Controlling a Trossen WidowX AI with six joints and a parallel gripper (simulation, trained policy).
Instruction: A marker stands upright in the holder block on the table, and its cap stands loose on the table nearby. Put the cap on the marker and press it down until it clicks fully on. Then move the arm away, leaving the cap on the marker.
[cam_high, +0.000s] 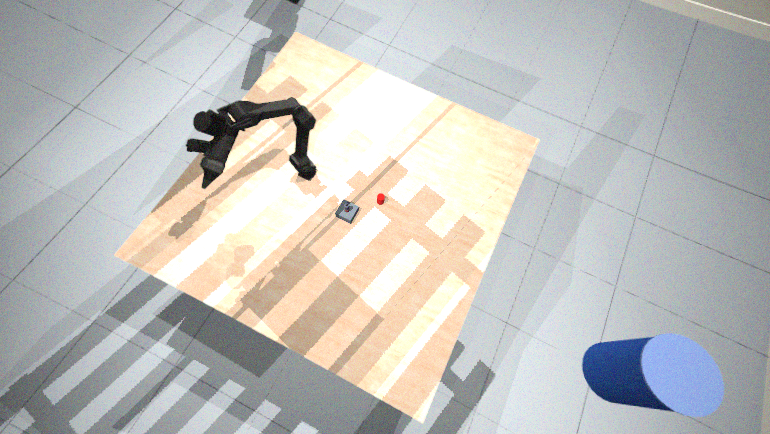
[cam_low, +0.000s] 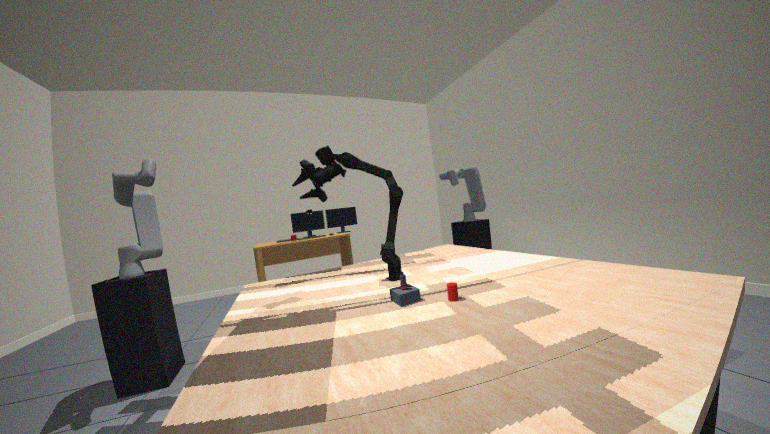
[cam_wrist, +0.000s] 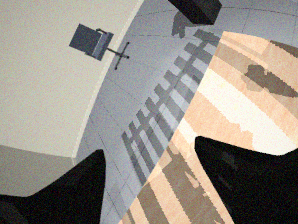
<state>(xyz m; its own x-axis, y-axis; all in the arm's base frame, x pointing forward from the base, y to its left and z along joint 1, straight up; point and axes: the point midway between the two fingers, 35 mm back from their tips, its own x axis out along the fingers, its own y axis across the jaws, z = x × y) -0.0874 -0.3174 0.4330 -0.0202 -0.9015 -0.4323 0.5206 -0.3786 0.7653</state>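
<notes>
Your black six-joint arm rose from its base and bent over at the elbow, its forearm reaching toward nine o'clock in the exterior view. In that view your parallel-jaw gripper was raised, tipped slightly down toward eight o'clock, its two fingers spread apart with nothing between them.

A bright red cap and a blue-grey block show mid-frame on a pale wood table striped with brown shadow; the arm is black, the lower-right cylinder blue.
</notes>
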